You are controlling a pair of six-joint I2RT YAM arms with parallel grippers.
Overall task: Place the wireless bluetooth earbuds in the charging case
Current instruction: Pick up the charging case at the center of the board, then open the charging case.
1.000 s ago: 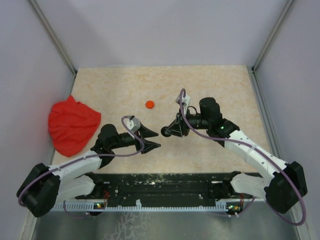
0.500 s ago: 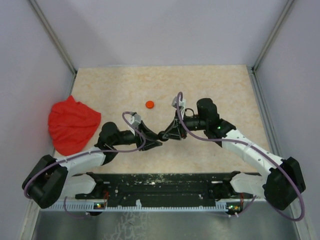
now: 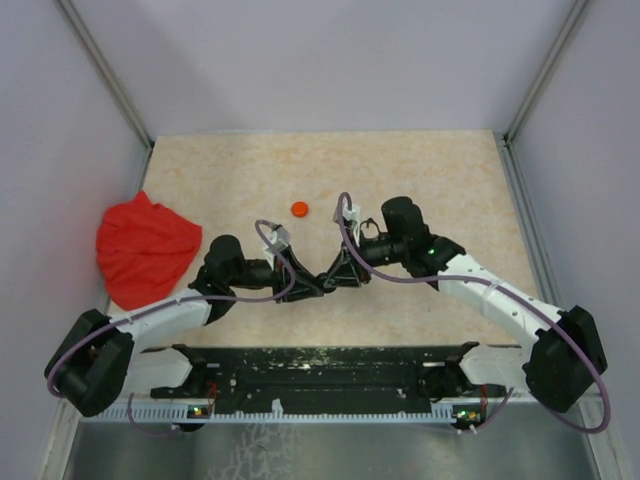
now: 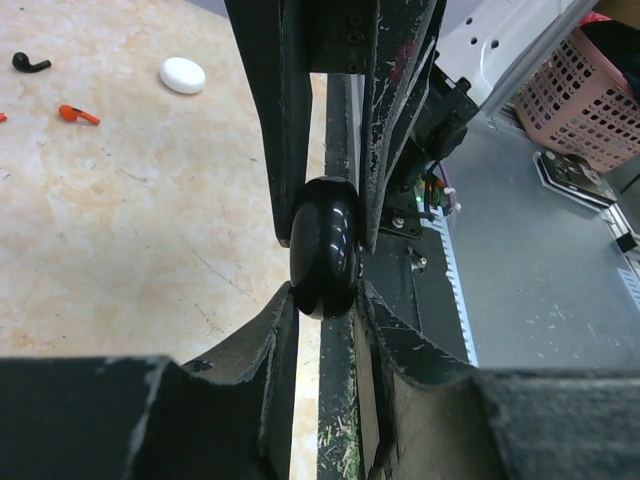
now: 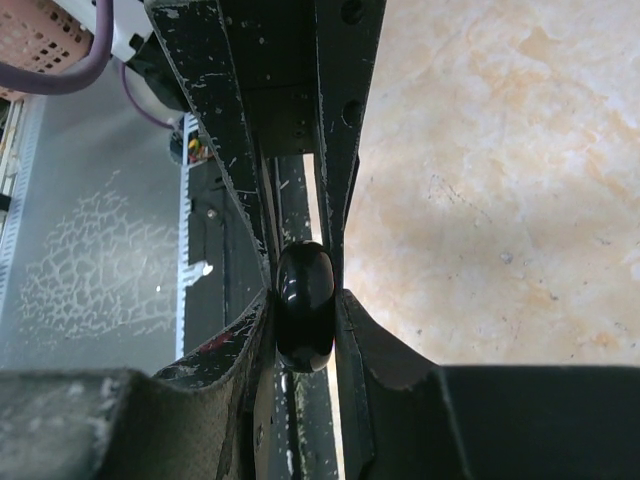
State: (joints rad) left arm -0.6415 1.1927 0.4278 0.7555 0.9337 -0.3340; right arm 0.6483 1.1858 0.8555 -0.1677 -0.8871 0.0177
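Red cloth [image 3: 145, 250] lies far left. Mid-desk [image 3: 430, 170], left fingers [image 3: 313, 288] and right fingers [image 3: 335, 277] meet tip to tip, both clamped on the black case [image 4: 325, 245]. Black earbud [image 4: 30, 63] and orange earbud [image 4: 77, 114] lie loose on the desk, outside it.

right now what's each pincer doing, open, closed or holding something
Left pincer: closed on the black charging case, gripping its lower edge.
Right pincer: closed on the same case from the opposite side.
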